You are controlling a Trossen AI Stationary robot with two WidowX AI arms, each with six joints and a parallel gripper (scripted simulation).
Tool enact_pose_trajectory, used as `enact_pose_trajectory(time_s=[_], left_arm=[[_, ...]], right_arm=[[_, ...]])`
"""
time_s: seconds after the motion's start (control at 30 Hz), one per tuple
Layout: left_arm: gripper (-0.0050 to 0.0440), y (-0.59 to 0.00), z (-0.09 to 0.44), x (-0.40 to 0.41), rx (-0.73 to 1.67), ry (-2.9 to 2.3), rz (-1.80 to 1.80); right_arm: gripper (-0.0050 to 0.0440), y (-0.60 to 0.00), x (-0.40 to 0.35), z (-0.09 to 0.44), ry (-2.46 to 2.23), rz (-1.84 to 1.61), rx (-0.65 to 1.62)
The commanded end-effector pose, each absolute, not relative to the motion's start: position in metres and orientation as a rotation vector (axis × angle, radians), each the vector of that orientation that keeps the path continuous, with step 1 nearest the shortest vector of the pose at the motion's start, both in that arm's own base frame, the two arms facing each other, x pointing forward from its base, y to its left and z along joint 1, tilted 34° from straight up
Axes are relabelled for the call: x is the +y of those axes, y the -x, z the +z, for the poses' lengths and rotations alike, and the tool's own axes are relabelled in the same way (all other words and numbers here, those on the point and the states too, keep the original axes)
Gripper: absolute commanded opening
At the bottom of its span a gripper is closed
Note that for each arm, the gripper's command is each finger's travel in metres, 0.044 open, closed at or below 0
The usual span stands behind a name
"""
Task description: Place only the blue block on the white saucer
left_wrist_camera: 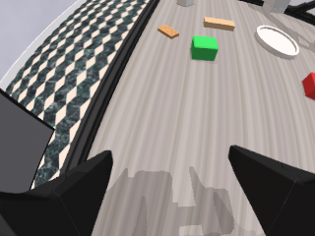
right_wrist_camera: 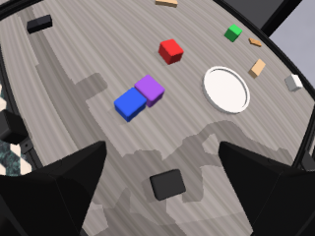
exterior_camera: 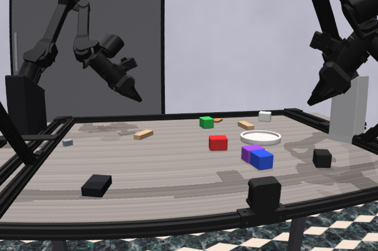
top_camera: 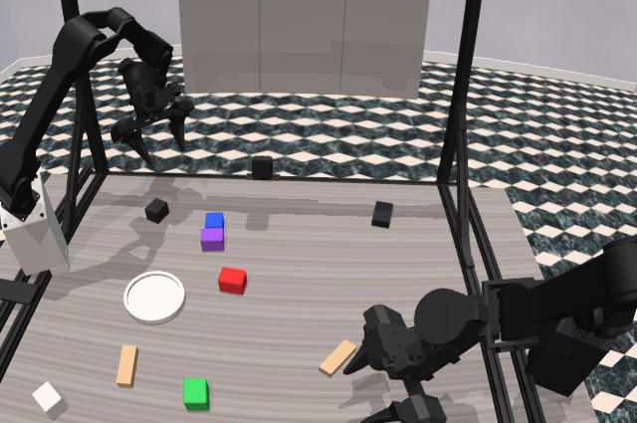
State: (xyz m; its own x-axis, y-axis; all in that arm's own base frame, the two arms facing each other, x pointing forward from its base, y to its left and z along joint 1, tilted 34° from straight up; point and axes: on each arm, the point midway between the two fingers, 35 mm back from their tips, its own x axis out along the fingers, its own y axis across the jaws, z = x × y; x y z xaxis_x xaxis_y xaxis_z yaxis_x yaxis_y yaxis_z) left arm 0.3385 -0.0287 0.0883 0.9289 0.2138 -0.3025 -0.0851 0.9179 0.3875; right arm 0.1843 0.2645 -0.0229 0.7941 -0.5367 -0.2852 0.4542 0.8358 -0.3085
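Observation:
The blue block point(top_camera: 214, 219) lies on the table, touching a purple block point(top_camera: 211, 239) on its near side. Both also show in the exterior view, the blue block point(exterior_camera: 261, 159) and the purple block point(exterior_camera: 250, 150), and in the right wrist view, the blue block point(right_wrist_camera: 130, 104) and the purple block point(right_wrist_camera: 150, 89). The white saucer point(top_camera: 154, 297) lies flat, right side up and empty; it also shows in the exterior view point(exterior_camera: 260, 137). My right gripper point(top_camera: 163, 150) is open and empty, high above the table's far left. My left gripper point(top_camera: 367, 389) is open and empty, above the near right corner.
A red block point(top_camera: 232, 280) lies between the saucer and the table's middle. A black cube point(top_camera: 156, 210) sits below the right gripper. A flat black block point(top_camera: 382, 214), a green block point(top_camera: 195, 393), two tan bars point(top_camera: 126, 365) point(top_camera: 337, 356) and a white cube point(top_camera: 47, 396) are scattered about.

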Motion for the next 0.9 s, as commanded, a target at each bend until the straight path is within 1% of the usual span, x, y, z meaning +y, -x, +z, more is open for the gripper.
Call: enact_pose_trajectory(time_s=[0.0, 0.63, 0.73, 0.87], left_arm=[[0.04, -0.339, 0.088, -0.029, 0.348, -0.379, 0.157], [0.04, -0.339, 0.09, -0.03, 0.345, -0.382, 0.138], [0.04, -0.341, 0.096, -0.037, 0.327, -0.401, 0.041], [0.04, -0.337, 0.118, -0.052, 0.248, -0.465, -0.187]], right_arm=[[0.04, -0.184, 0.264, -0.023, 0.23, -0.538, 0.374], [0.04, -0.187, 0.263, -0.024, 0.214, -0.552, 0.385], [0.04, -0.2, 0.255, -0.028, 0.125, -0.622, 0.446], [0.04, -0.233, 0.238, -0.037, -0.101, -0.778, 0.595]])
